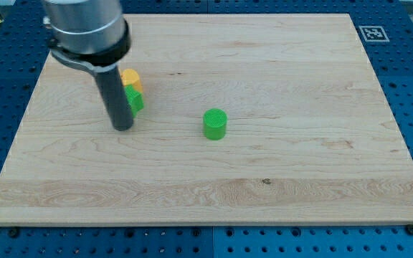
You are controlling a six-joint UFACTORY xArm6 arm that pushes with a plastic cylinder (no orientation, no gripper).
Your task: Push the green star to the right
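Three blocks sit on one wooden board (264,179): one green cylinder (215,123), one green block (136,101) of unclear shape, one yellow block (130,77), alongside one dark rod (115,100).

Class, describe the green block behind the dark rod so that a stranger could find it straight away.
Start at the wooden board and go to its upper left, where the rod stands. My tip rests just left of a green block, partly hidden, so its shape is unclear. Unlike the green cylinder standing alone mid-board, it touches a yellow block above it.
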